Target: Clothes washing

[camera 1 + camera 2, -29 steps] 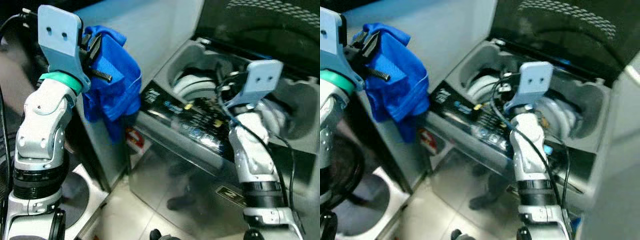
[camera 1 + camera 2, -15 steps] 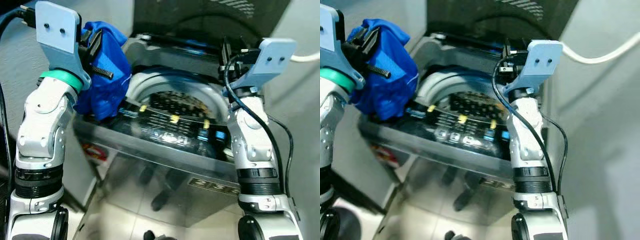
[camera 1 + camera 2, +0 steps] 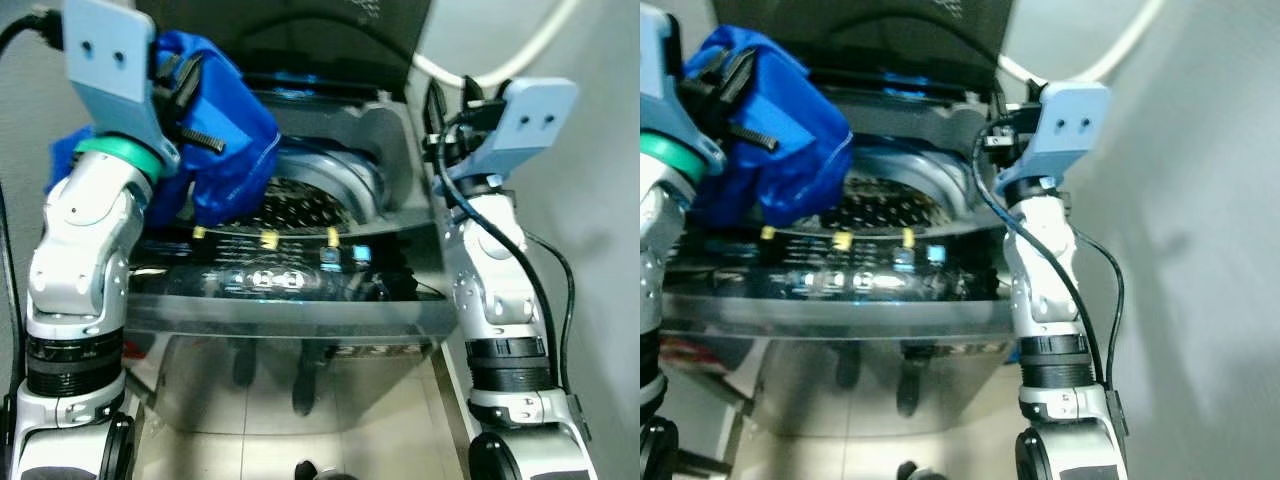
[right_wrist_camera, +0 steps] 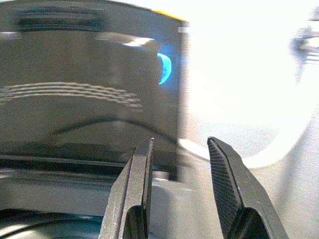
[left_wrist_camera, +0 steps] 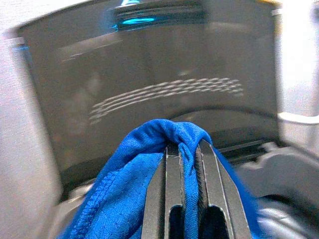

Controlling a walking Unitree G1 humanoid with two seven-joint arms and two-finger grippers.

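Blue garment (image 3: 225, 150) hangs bunched from the left claw (image 5: 183, 164), raised above the left front part of the top-loading washing machine (image 3: 300, 290). In the left wrist view the two black fingers (image 5: 172, 199) are pressed nearly together with a fold of the blue cloth pinched between them; more cloth drapes down on both sides of the fingers. Part of the garment hangs over the left rim of the machine opening, in front of the drum.

The machine's lid (image 3: 290, 25) stands raised at the rear, dark and translucent. The perforated drum (image 3: 300, 200) is visible below the opening. A glossy control panel (image 3: 280, 275) runs along the front edge, with small yellow and blue markings along its upper border.

The right claw (image 4: 179, 189) is held up at the right rear corner of the machine, near the lid's edge. Its fingers (image 4: 227, 189) stand apart with a clear gap and hold nothing. A white hose (image 3: 490, 65) runs along the wall behind the right arm. A black cable (image 3: 550, 290) loops beside the right forearm. Tiled floor (image 3: 300, 440) lies before the machine.
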